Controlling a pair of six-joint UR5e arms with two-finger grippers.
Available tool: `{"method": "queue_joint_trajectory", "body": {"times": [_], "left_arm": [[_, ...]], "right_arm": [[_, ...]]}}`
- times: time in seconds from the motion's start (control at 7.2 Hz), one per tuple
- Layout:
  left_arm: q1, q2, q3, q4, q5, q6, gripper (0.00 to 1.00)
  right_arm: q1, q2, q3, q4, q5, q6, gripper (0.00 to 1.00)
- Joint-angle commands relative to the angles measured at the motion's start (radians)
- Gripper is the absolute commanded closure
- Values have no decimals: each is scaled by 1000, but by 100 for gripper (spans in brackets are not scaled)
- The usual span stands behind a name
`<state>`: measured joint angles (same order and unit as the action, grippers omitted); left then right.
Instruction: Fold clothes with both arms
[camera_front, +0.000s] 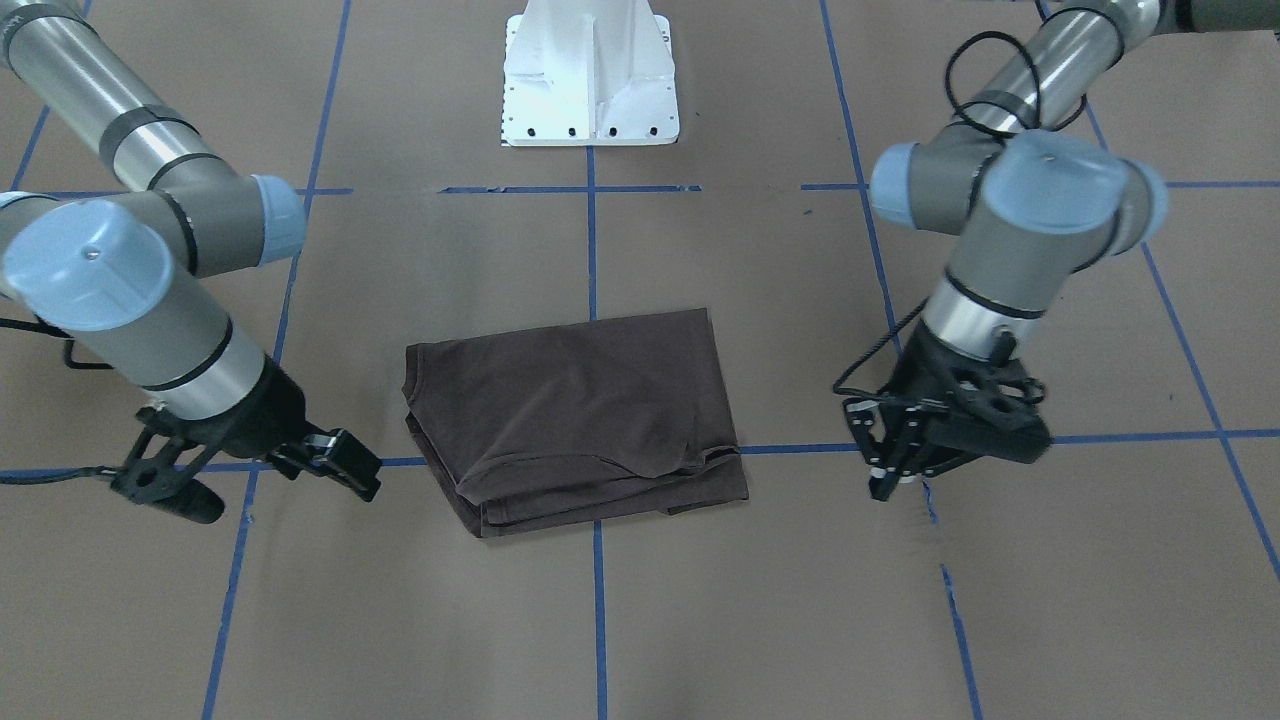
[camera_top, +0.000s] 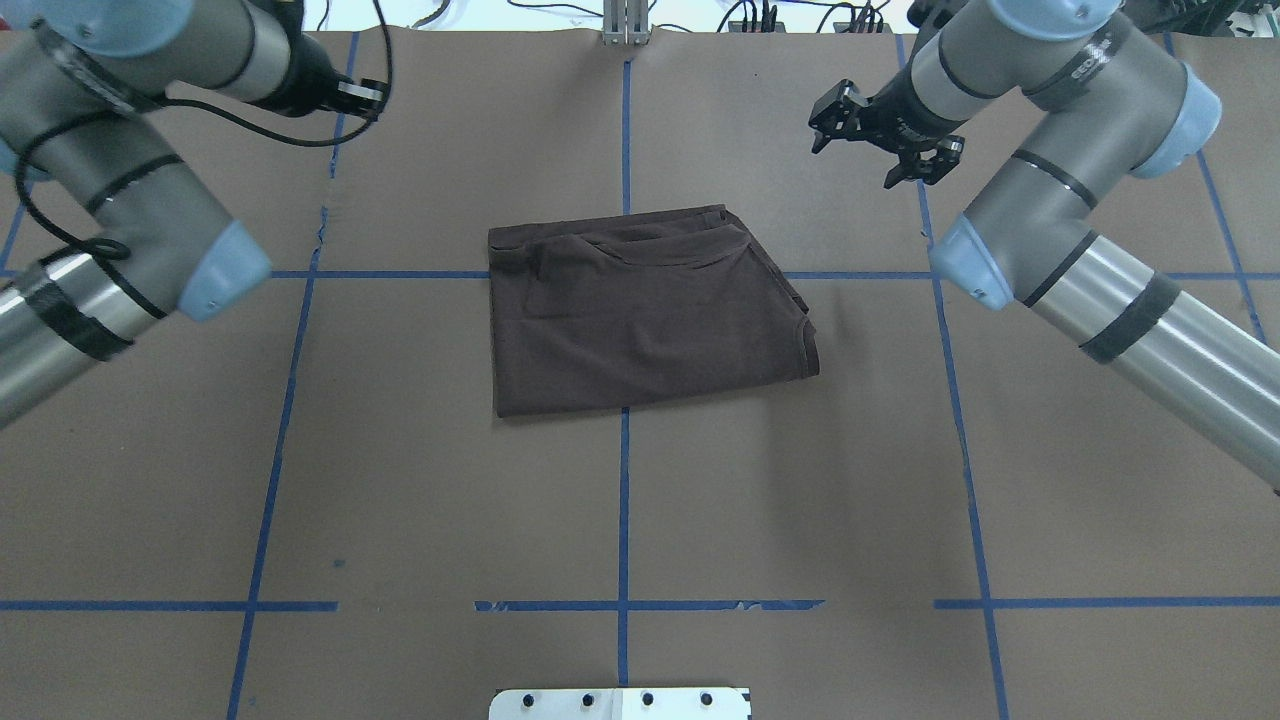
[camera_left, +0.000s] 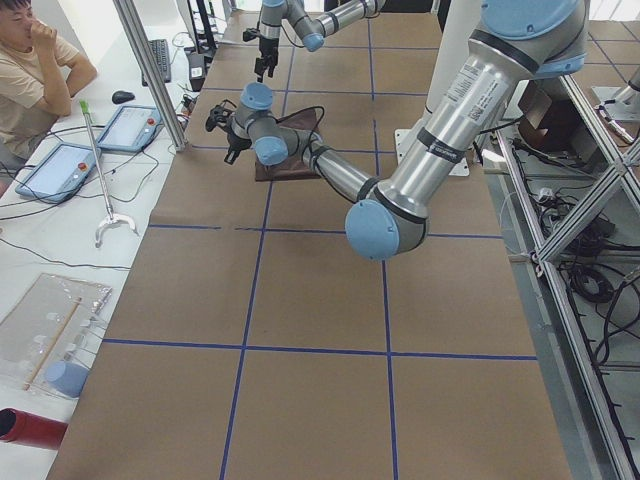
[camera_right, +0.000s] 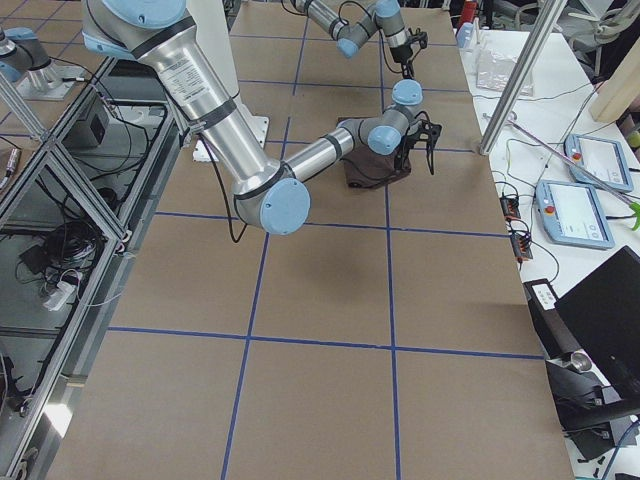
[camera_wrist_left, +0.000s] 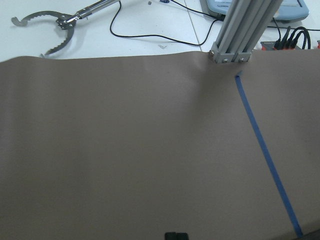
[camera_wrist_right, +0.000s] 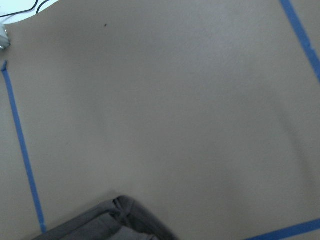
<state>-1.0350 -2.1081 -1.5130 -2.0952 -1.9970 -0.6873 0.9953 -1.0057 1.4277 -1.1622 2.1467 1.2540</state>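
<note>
Overhead view, left to right.

- Left hand (camera_top: 365, 97): upper left, above the table (camera_top: 400, 480), fingers drawn together on nothing, well apart from the garment.
- Dark brown T-shirt (camera_top: 640, 320): frame centre, folded into a rough rectangle of several layers. It lies flat across the crossing of the blue tape lines (camera_top: 623, 500), with the layered edges toward the top and right.
- Right hand (camera_top: 872, 140): upper right, fingers spread, holding nothing, clear of the shirt's upper-right corner.
- White pedestal (camera_top: 620, 703): bottom centre edge.
</note>
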Motion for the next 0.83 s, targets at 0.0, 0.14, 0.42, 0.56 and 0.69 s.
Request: {"method": "queue_joint_trajectory", "body": {"times": [0.0, 0.14, 0.42, 0.56, 0.69], "left_arm": [[-275, 120, 11, 18, -172, 403, 80], [-345, 123, 60, 65, -183, 555, 49], [-431, 123, 166, 192, -265, 670, 0], [-432, 158, 177, 328, -320, 660, 0], [-441, 227, 175, 409, -489, 654, 0]], "right_arm": [[203, -141, -9, -8, 83, -410, 0], [279, -167, -7, -83, 96, -589, 0], [392, -189, 3, -280, 157, -938, 0], [416, -253, 10, -304, 201, -1066, 0], [422, -313, 49, -312, 217, -1106, 0]]}}
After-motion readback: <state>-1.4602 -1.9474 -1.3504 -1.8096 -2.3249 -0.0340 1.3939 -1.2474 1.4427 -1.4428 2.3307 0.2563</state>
